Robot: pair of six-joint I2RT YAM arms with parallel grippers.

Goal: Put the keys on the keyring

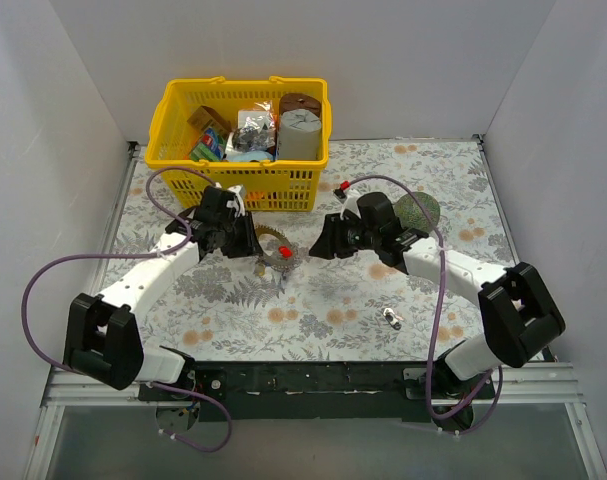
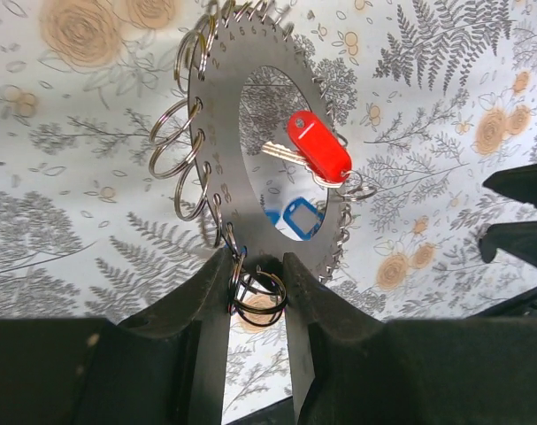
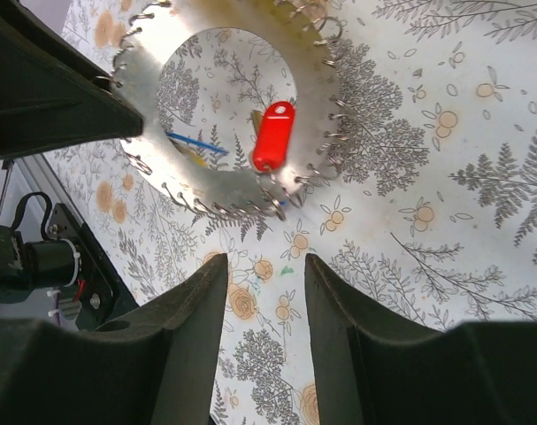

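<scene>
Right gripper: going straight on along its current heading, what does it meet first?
Probably the near rim of the flat toothed silver metal keyring, about where the red-headed key hangs. The open right gripper points at it; the left gripper holds the keyring. Depth between them is unclear.

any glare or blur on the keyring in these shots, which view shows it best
Right wrist: glare washes the keyring nearly white along its upper rim. Left wrist: best view, with even grey metal, sharp focus and crisp teeth. Top external: evenly lit, but the keyring is too small for detail.
</scene>
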